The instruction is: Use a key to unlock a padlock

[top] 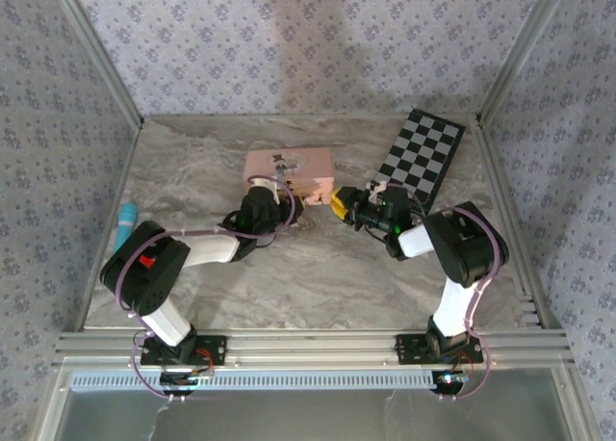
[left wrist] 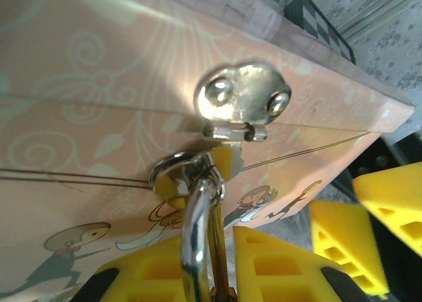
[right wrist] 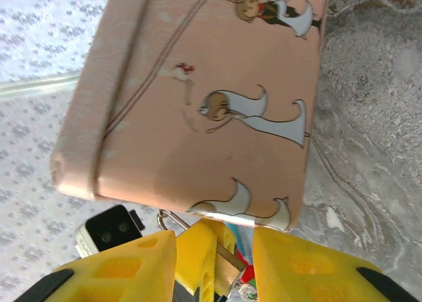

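Gauging progress: not finished, in my judgement. The padlock [left wrist: 194,249] is threaded on the box, and no key can be made out for certain. Freeing the shackle and lifting the lock away is what is left.
Left arm: from its base at the near edge of the worktop [top: 289,277], the left arm [top: 183,253] folds low and reaches forward and right, with its wrist at the box front.
Right arm: the right arm [top: 452,248] rises from its base, bends at the elbow and reaches left, with its wrist level and aimed at the same spot.
Left claw: the left claw [left wrist: 208,256] is closed around the padlock. The shackle rises from between its yellow fingers [left wrist: 270,262], and the lock body is hidden below.
Right claw: the right claw [right wrist: 214,242] has its jaws apart and clasps nothing that shows. It brackets one finger of the other claw.
Brass piece: a small brass piece [right wrist: 231,275] with a red speck sits low between the right fingers. It is too cropped to tell lock body from key.
Padlock: at the front face of the pink box [top: 289,162]. Its silvery shackle passes through the ring [left wrist: 173,170] under the hasp [left wrist: 242,91].
Pink box: lies mid-worktop, lid shut, just beyond both claws.
Checkered board: the checkered board [top: 423,152] lies flat at the far right, apart from the box.
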Robot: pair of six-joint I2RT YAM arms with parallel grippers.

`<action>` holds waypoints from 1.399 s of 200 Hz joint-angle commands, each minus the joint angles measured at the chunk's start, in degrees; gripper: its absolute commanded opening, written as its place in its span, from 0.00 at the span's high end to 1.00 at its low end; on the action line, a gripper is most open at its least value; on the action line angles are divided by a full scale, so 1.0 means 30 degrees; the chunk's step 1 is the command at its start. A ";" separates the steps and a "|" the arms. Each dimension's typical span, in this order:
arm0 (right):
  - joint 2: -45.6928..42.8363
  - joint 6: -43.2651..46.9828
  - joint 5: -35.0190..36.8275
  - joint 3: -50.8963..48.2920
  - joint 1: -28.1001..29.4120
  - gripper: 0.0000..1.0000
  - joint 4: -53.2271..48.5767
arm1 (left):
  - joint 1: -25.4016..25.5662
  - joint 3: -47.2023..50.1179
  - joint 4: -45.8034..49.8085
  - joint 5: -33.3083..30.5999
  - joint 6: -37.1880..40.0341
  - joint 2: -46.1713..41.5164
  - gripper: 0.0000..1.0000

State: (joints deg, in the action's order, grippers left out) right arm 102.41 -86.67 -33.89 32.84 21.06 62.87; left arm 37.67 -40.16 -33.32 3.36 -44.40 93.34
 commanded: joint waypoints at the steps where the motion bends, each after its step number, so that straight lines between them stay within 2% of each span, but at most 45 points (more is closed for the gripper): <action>1: -0.1371 0.3646 0.0101 0.0292 0.0011 0.63 -0.3957 | 0.0326 0.0274 0.1254 -0.0426 0.0847 -0.0769 0.95; 79: -0.5278 0.9587 0.2307 0.1676 0.1205 0.62 -1.2549 | 0.0573 0.0892 0.1006 -0.1034 -0.0488 0.0663 0.85; 109: -0.6578 1.1550 0.3564 0.2332 0.1603 0.61 -1.5542 | 0.0583 0.1034 0.0828 -0.1115 -0.0784 0.0937 0.65; 138: -0.7040 1.1897 0.3854 0.2324 0.1598 0.61 -1.6032 | 0.0311 0.1679 0.0486 -0.1288 -0.1543 0.0611 0.44; 171: -0.7144 1.2027 0.3883 0.2382 0.1658 0.61 -1.6164 | -0.0607 0.2926 0.0243 -0.1328 -0.3177 -0.0762 0.28; 176: -0.7142 1.2045 0.3884 0.2356 0.1656 0.61 -1.6195 | -0.0737 0.3101 0.0327 -0.1341 -0.3402 -0.1098 0.19; 212: -0.7245 1.2619 0.3994 0.2502 0.1933 0.61 -1.6319 | -0.1258 0.3604 0.2486 -0.1937 -0.3724 -0.3845 0.11; 228: -0.7570 1.4543 0.4648 0.3468 0.2866 0.62 -1.8187 | -0.1684 0.3704 0.3051 -0.1812 -0.3634 -0.5011 0.11; 248: -0.7785 1.8269 0.7374 0.5810 0.5185 0.61 -2.2443 | -0.2708 0.3737 0.3761 -0.1727 -0.3362 -0.6462 0.09; 264: -0.7155 2.0337 0.9798 0.7775 0.7134 0.59 -2.5315 | -0.3848 0.3469 0.4669 -0.1675 -0.2739 -0.7510 0.09; 280: -0.5953 2.1831 1.0916 0.9482 0.8431 0.57 -2.7537 | -0.4989 0.3022 0.5924 -0.1763 -0.2262 -0.8393 0.06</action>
State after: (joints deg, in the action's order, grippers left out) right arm 81.65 -33.67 -11.07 54.26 41.41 -4.38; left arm 26.83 -29.30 -22.33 -1.13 -53.93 71.90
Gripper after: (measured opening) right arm 0.417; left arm 0.923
